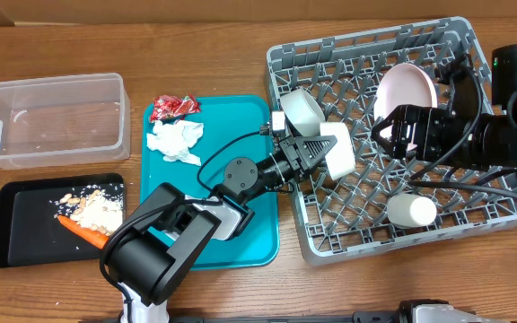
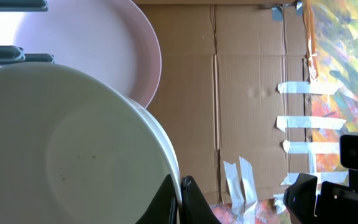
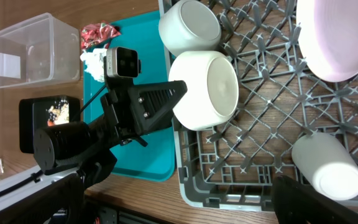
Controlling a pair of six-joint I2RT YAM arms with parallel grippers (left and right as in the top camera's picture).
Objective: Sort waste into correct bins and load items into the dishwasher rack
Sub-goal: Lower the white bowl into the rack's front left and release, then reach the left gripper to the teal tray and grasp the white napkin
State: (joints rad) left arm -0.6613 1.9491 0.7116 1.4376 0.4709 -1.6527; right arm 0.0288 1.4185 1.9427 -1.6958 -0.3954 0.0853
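Filling the left wrist view, a white bowl (image 2: 73,155) sits right at the lens, its rim nipped between the pressed-together fingers of the left hand (image 2: 180,200), with the pink plate (image 2: 104,43) just behind it. From overhead this bowl is over the left side of the dishwasher rack (image 1: 456,54), tipped on its side with its mouth facing left; whether it rests on the pegs or hangs just above them cannot be told. A second bowl (image 1: 302,108) lies on the rack's left edge just beyond it, the plate stands on edge toward the far side, and a white cup (image 1: 411,211) lies on its side toward the near right. The right hand (image 1: 393,135) hovers over the middle of the rack with its fingers spread wide and nothing between them. On the desk to the left, the teal tray (image 1: 240,242) carries the crumpled napkin (image 1: 174,141) and the red wrapper (image 1: 174,108); the black tray (image 1: 25,224) at the near left holds the carrot (image 1: 79,231) and the food scraps (image 1: 97,211), and the clear tub (image 1: 52,121) sits beyond it. The step in hand looks like racking the held bowl. Next it likely needs seating between pegs beside its twin before the fingers part, and the arm must back out without knocking either bowl; the napkin and wrapper are yet to be binned.
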